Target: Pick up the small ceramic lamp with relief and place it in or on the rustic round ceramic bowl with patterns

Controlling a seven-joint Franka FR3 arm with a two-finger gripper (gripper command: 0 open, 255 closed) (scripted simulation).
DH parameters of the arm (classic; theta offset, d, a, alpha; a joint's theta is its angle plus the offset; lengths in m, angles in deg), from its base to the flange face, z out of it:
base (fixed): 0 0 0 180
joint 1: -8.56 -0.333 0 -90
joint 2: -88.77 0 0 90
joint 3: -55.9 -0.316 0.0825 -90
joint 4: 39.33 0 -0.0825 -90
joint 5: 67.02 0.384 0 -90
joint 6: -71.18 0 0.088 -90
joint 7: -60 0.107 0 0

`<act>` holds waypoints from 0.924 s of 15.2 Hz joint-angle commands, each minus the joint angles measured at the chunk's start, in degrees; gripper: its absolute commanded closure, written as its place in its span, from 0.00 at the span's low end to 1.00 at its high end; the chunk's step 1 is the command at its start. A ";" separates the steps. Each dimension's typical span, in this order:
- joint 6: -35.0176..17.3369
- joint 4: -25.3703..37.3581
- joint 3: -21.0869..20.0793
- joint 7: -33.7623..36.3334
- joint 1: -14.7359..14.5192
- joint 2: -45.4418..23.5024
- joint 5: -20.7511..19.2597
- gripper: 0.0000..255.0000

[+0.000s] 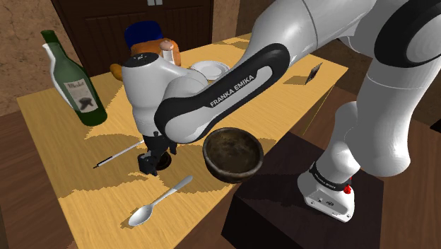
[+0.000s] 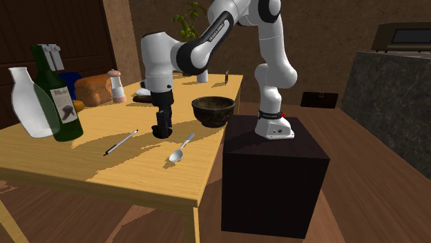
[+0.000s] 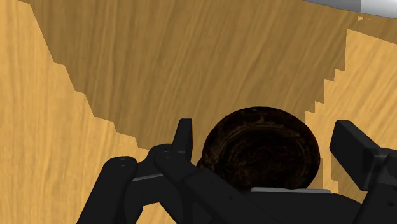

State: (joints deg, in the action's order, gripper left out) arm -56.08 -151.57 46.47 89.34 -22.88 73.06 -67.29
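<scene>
- The gripper (image 3: 264,137) is seen lowered to the table (image 3: 57,127), its jaws released and spread wide. The fingers (image 3: 183,137) are set on either side of the lamp (image 3: 261,156).
- The lamp, a small dark round piece with a raised pattern on top, is found on the table between the fingers. A strip of table is seen between it and one finger, so it is not gripped.
- In the shoulder view the lamp (image 1: 165,161) is partly hidden by the gripper (image 1: 152,164).
- The bowl (image 1: 233,153), dark and round, is placed near the gripper on the side of the stand (image 1: 272,212), close to the table edge. A stretch of bare table is seen between lamp and bowl.
- A pen (image 1: 119,153) is laid near the gripper on the opposite side, and a spoon (image 1: 159,201) lies toward the shoulder view's bottom.
- Farther off, a green bottle (image 1: 76,81), a white bottle (image 2: 33,103), a salt shaker (image 2: 117,86), a loaf of bread (image 2: 93,88) and a white plate (image 1: 209,68) are ranged along the far part of the table.
</scene>
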 commanded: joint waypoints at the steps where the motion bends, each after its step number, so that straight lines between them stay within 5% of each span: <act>1: -0.13 -0.09 0.00 0.00 0.00 -0.01 -0.01 0.00; 5: -0.12 -0.08 0.00 0.00 0.00 -0.01 -0.01 0.00; 6: -0.12 -0.08 0.00 0.00 0.00 -0.01 -0.01 1.00; 14: -0.11 -0.06 0.00 0.01 0.00 -0.02 -0.01 1.00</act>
State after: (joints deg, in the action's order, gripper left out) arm -56.17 -151.63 46.45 89.35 -22.90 73.08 -67.29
